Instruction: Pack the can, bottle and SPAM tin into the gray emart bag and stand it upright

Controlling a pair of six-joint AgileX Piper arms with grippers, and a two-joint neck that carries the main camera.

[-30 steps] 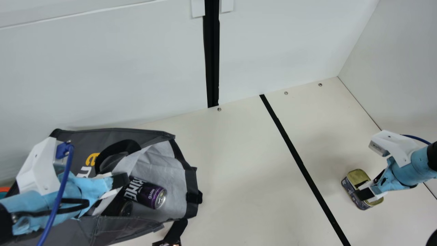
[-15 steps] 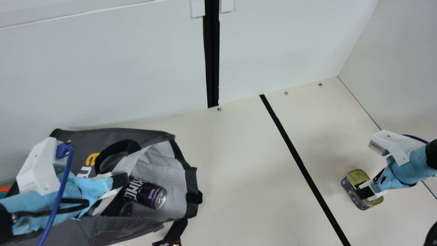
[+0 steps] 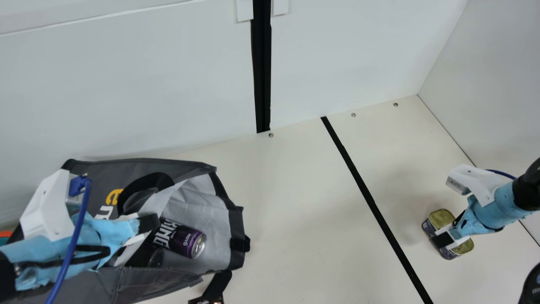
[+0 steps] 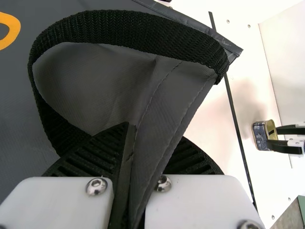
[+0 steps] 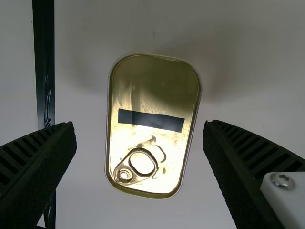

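Your right gripper (image 5: 139, 125), spread, straddles the SPAM tin (image 5: 155, 88) well out from the gray emart bag (image 3: 95, 171), the tin's long axis crossing your closing line. Your left gripper (image 4: 153, 136) grasps the bag's fabric.

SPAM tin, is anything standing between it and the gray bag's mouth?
Nothing visible stands on the table between the tin and the bag; only a flat black line crosses there. Just inside the mouth, though, the purple can lies on its side and might crowd the way in.
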